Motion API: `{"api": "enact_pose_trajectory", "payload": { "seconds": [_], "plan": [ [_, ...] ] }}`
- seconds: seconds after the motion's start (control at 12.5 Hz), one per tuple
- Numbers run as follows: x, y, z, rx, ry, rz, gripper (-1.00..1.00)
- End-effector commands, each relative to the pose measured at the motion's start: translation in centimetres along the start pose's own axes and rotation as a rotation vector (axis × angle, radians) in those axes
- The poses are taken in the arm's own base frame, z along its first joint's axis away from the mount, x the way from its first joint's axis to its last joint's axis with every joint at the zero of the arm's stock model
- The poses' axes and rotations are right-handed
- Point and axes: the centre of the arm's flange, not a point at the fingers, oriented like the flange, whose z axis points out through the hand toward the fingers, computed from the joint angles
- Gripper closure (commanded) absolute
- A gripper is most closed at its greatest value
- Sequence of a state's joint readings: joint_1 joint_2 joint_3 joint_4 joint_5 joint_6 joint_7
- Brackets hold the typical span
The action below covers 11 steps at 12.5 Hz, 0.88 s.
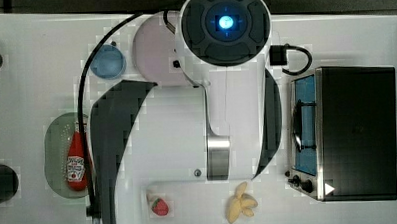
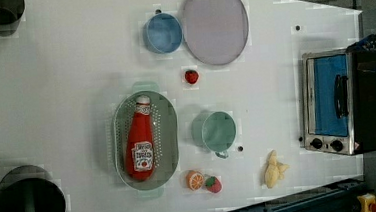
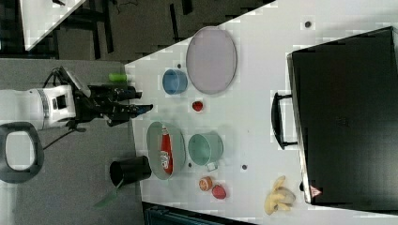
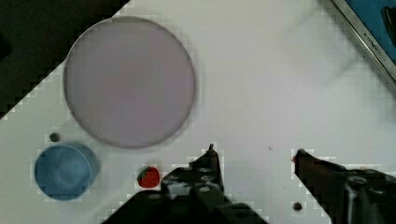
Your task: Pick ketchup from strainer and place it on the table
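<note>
One red ketchup [image 2: 140, 143] bottle lies inside the pale green strainer [image 2: 168, 118] on the white bench [image 2: 65, 94], cap toward the blue cup [image 2: 163, 33] in the left view. Well above the bench, the gripper [image 4: 254, 154] has its jaws spread apart, holding nothing.

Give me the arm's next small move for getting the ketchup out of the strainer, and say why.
Probably carry the open end effector across to above the ketchup. The bottle lies flat in the strainer, untouched, while the wrist view shows empty fingers over bare table near the plate and blue cup.
</note>
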State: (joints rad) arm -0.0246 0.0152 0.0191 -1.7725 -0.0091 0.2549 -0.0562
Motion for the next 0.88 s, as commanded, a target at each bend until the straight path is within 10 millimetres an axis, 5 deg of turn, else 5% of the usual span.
{"api": "enact_pose_trajectory", "payload": {
  "seconds": [0.08, 0.24, 0.48, 0.88],
  "plan": [
    [-5.0, 9.0, -1.3, -0.003, -0.029, 0.060, -0.59],
    [-5.4, 8.2, -1.2, -0.001, -0.024, 0.044, -0.99],
    [-8.2, 3.5, -0.3, 0.003, 0.001, -0.060, -1.00],
    [-18.2, -7.0, 3.1, -0.010, 0.020, -0.337, -1.00]
  ]
}}
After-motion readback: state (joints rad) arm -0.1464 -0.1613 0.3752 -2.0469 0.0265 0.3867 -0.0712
